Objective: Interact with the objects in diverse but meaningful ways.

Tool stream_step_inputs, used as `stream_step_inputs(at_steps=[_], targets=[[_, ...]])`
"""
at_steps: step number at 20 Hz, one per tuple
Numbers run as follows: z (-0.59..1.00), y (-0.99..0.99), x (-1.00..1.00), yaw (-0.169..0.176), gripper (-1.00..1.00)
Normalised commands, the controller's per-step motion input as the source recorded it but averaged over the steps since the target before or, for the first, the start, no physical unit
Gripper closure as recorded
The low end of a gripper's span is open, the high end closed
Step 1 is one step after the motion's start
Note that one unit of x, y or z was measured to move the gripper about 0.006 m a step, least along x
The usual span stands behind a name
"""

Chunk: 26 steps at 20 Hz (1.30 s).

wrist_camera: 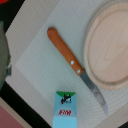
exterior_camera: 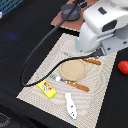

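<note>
The wrist view looks down on a blue-and-green milk carton (wrist_camera: 65, 109) standing on the woven placemat (wrist_camera: 35, 50), close to the blade tip of an orange-handled knife (wrist_camera: 64, 50). In the exterior view the arm's white wrist housing (exterior_camera: 102, 27) hangs over the placemat's far right corner and covers that spot. My gripper's fingers show in both views. A red tomato (exterior_camera: 123, 66) rests on the dark table at the exterior view's right. A flat yellow box (exterior_camera: 47, 88) and a white-and-blue fish (exterior_camera: 70, 105) lie on the placemat's near part.
A round tan plate (exterior_camera: 74, 70) sits mid-placemat, with orange-handled cutlery at its far side (exterior_camera: 91, 61) and near side (exterior_camera: 76, 85). A grey pot (exterior_camera: 70, 11) stands at the back on a brown mat. A black cable (exterior_camera: 37, 47) loops over the table's left.
</note>
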Motion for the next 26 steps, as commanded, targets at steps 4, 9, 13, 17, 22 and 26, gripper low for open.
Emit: stream_step_inputs(at_steps=[4, 9, 13, 17, 22, 26], targets=[[0.08, 0.72, -0.74, 0.027, -1.0], [0.07, 0.7, -0.81, 0.032, -1.0], [-0.04, 0.65, -0.86, 0.034, -1.0], [-0.24, 0.62, -0.81, 0.038, -1.0], [-0.44, 0.54, -0.85, 0.032, -1.0], [-0.57, 0.41, -0.9, 0.025, -1.0]])
